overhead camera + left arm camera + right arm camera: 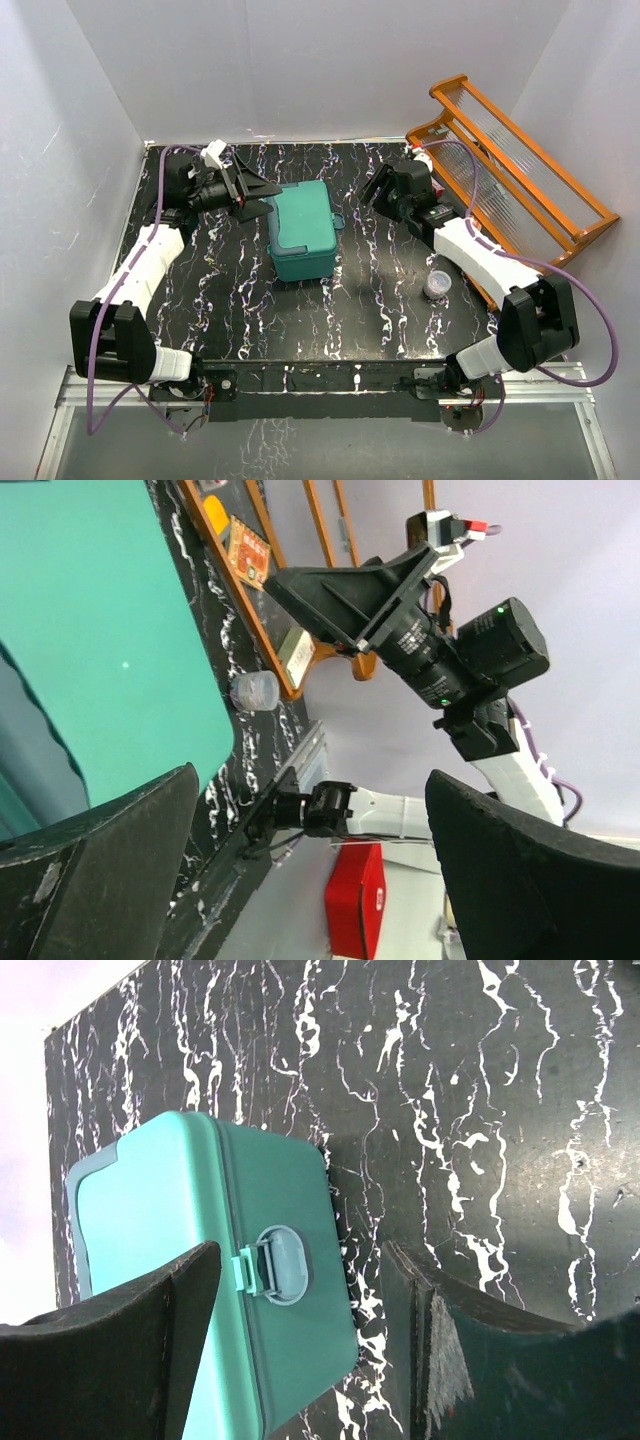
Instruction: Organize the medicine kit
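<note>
The medicine kit (303,232) is a teal-green box with its lid down, standing in the middle of the black marbled table. Its small latch (275,1265) faces my right gripper. My left gripper (262,197) hovers just left of the kit's far corner, jaws wide open and empty; the left wrist view shows the teal lid (100,650) beside its fingers (110,870). My right gripper (375,190) stands open a little to the right of the kit, apart from it. In the right wrist view the kit (190,1210) lies ahead of the open fingers (470,1360), with nothing held.
An orange wooden rack (510,170) leans at the back right, with small packets on its lower shelf (248,550). A small clear cup (438,283) stands on the table by the right arm. White walls enclose the table on three sides.
</note>
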Robot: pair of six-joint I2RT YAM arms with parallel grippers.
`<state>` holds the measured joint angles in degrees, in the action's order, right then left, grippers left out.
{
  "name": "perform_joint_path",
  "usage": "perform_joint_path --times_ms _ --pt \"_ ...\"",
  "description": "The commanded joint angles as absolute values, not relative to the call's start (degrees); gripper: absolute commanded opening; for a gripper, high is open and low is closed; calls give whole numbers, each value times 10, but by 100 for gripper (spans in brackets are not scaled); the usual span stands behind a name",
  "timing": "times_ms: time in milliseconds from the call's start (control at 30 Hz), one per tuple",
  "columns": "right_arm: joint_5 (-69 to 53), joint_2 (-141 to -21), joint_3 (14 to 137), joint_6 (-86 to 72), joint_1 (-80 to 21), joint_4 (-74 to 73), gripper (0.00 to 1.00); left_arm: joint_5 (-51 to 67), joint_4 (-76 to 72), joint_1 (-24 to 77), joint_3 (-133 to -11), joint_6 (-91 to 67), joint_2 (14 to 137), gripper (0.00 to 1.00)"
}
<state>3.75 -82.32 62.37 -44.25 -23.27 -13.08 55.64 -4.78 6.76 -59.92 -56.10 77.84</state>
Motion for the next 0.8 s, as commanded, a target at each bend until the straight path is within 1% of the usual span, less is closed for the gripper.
perform_joint_path --times_ms 0,100,167,267,367,633,767 --pt "-29 -819 652 -391 -231 -100 62 501 37 69 -635 -493 770 95" --pt "-124 -851 677 -355 -231 -91 60 408 130 69 -642 -430 771 95" --pt "-179 -875 691 -340 -231 -90 57 368 149 69 -637 -411 772 95" --pt "-224 -901 703 -334 -236 -83 55 358 143 69 -621 -407 780 94" --pt "-247 -920 703 -334 -243 -70 53 358 139 68 -611 -410 801 89" --pt "-242 -945 684 -355 -273 -69 22 362 142 69 -624 -394 864 74" --pt "-233 -937 646 -384 -298 -47 15 385 144 68 -642 -382 895 69"
